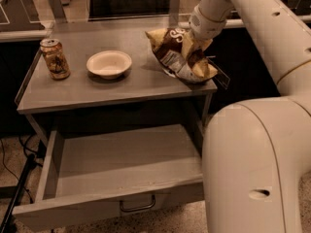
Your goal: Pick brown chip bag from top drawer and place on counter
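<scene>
Brown chip bag (177, 57) on worktop (112, 89), hard by 3 o'clock edge; tool (197, 42) at its top, clamped or not cannot tell. Risk: sliding off edge if dragged on withdrawal.

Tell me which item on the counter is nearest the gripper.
The brown chip bag at the right end, under the gripper; bowl and can sit farther left.

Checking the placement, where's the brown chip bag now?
Camera view: the brown chip bag is at the right end of the counter, right of the white bowl, with the gripper at its top.
</scene>
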